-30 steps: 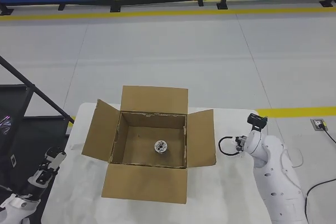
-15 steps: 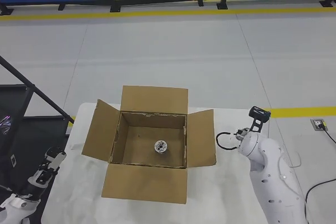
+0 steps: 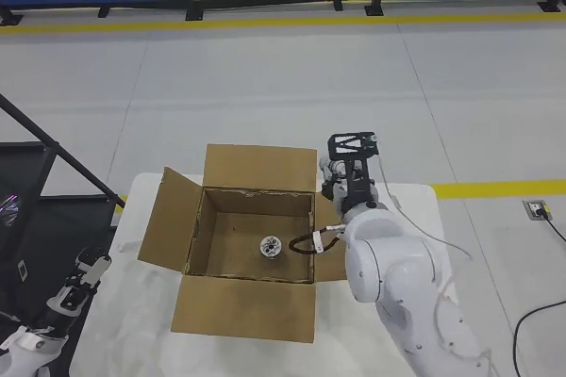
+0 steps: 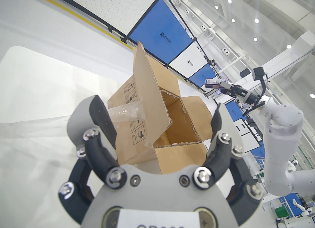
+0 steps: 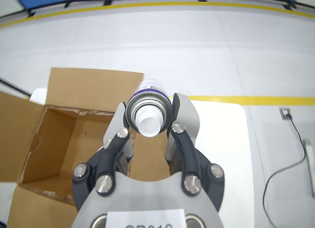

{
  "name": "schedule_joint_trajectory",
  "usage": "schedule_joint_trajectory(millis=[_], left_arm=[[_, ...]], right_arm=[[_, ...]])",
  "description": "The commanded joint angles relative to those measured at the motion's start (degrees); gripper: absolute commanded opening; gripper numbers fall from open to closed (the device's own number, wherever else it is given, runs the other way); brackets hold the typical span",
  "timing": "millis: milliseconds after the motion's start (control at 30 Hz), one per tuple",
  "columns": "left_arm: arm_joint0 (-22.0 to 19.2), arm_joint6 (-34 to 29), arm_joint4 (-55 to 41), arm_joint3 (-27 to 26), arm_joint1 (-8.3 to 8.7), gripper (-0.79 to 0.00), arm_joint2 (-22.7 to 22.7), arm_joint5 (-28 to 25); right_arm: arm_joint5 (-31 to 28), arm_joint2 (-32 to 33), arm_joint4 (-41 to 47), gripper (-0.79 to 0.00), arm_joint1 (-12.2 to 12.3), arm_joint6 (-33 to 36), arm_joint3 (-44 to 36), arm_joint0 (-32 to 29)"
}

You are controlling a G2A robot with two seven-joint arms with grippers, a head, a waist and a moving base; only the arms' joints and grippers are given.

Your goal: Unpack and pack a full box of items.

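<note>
Below your right claw (image 5: pixel 150 112), pinching a spray can (image 5: pixel 147 91), the box (image 5: pixel 32 130) held one small item (image 3: pixel 270 247); left claw (image 4: pixel 158 109) spread; most packing seemed undone.

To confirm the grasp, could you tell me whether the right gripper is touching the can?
Touching. In the right wrist view the right gripper is shut on the can, with a finger against each side.
</note>
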Motion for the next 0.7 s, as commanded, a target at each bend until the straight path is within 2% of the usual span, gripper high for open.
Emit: schedule_joint_trajectory(millis=[0, 100, 233, 300, 467, 667], left_arm=[[0.0, 0.0, 0.0, 0.0, 0.0, 0.0, 0.0, 0.0], [0.0, 0.0, 0.0, 0.0, 0.0, 0.0, 0.0, 0.0], [0.0, 0.0, 0.0, 0.0, 0.0, 0.0, 0.0, 0.0], [0.0, 0.0, 0.0, 0.0, 0.0, 0.0, 0.0, 0.0], [0.0, 0.0, 0.0, 0.0, 0.0, 0.0, 0.0, 0.0], [0.0, 0.0, 0.0, 0.0, 0.0, 0.0, 0.0, 0.0]], right_arm=[[-7.3, -3.5, 6.4, -0.785, -1.0, 1.1, 7.1, 5.4], [-11.3, -10.1, 10.4, -0.785, -3.2, 2.0, 18.0, 12.1], [-11.5, -18.8, 13.8, -0.785, -7.2, 2.8, 32.3, 19.6], [-13.4, -22.1, 17.7, -0.785, -9.4, 2.6, 39.8, 22.1], [-16.3, -26.4, 24.4, -0.785, -14.3, -2.4, 55.0, 26.1], [-18.2, -29.8, 27.9, -0.785, -19.5, -5.4, 67.1, 28.7]])
